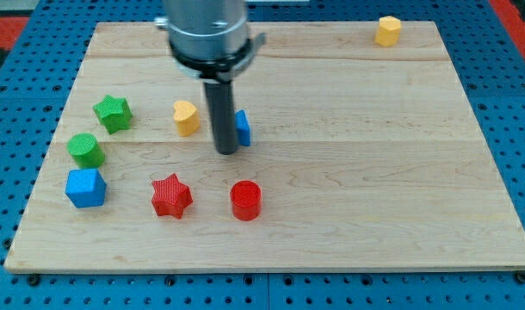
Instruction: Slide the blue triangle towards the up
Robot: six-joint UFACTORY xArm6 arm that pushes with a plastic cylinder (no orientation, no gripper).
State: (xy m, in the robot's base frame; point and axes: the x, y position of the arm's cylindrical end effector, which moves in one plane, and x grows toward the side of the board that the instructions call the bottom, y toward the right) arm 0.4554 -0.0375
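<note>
The blue triangle (243,127) lies on the wooden board (374,172) a little left of the middle, partly hidden behind my dark rod. My tip (225,151) rests on the board just at the triangle's lower left, touching or nearly touching it. A yellow heart-shaped block (186,117) sits close to the left of the rod.
A green star (113,113), a green cylinder (86,150) and a blue cube (84,187) stand at the left. A red star (171,195) and a red cylinder (245,200) lie below the tip. A yellow hexagon block (387,31) sits at the top right.
</note>
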